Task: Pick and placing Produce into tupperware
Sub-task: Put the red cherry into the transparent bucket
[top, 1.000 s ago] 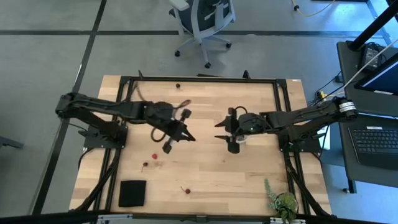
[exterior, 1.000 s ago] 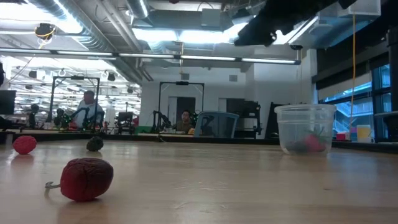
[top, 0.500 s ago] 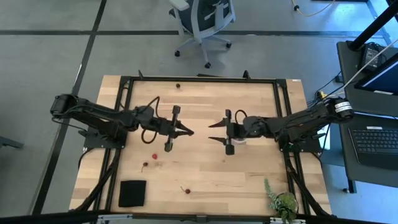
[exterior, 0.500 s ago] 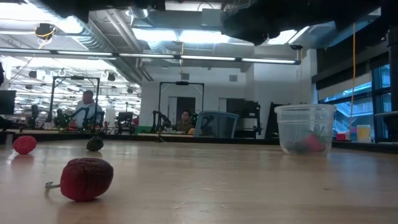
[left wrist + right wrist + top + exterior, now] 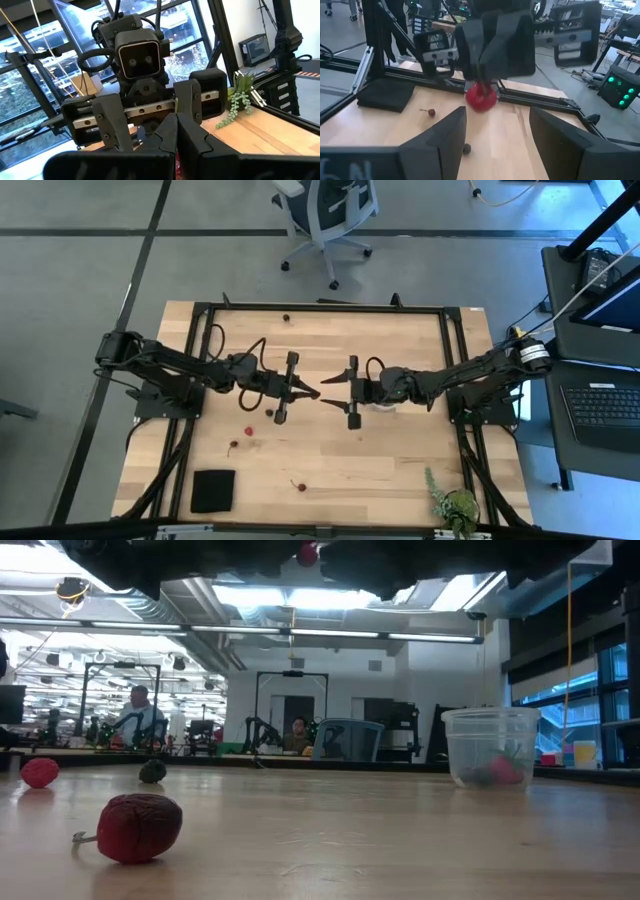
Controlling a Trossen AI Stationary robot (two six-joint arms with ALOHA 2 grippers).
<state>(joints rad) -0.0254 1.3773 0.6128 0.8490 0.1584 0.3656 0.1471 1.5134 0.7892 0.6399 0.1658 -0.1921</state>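
My left gripper point(image 5: 312, 392) is high above the table's middle, shut on a small red fruit point(image 5: 481, 96), which also shows at the top of the low view point(image 5: 307, 554). My right gripper point(image 5: 326, 391) faces it, open and empty, its fingers point(image 5: 445, 137) standing on either side of the fruit, a little short of it. The translucent tub point(image 5: 490, 745) stands on the table under my right arm with a red fruit point(image 5: 505, 771) inside. More fruits lie on the table point(image 5: 249, 431), point(image 5: 299, 485), point(image 5: 140, 827). My left gripper pinches the red fruit between its two fingertips point(image 5: 487, 75), which come level from the table's left side. The fruit's top is between the tips and its lower part point(image 5: 481, 102) bulges out below them. It is lifted well clear of the table.
A black square pad point(image 5: 213, 490) lies at the near left and a leafy green plant point(image 5: 455, 505) at the near right. A dark fruit point(image 5: 286, 318) lies at the far edge. A black frame rims the table. People sit in the room beyond.
My left gripper has stayed over the table's middle and turned level, carrying the red fruit into the top of the low view. My right gripper has gone toward the table's left edge, off the tub, and now faces the left gripper closely.
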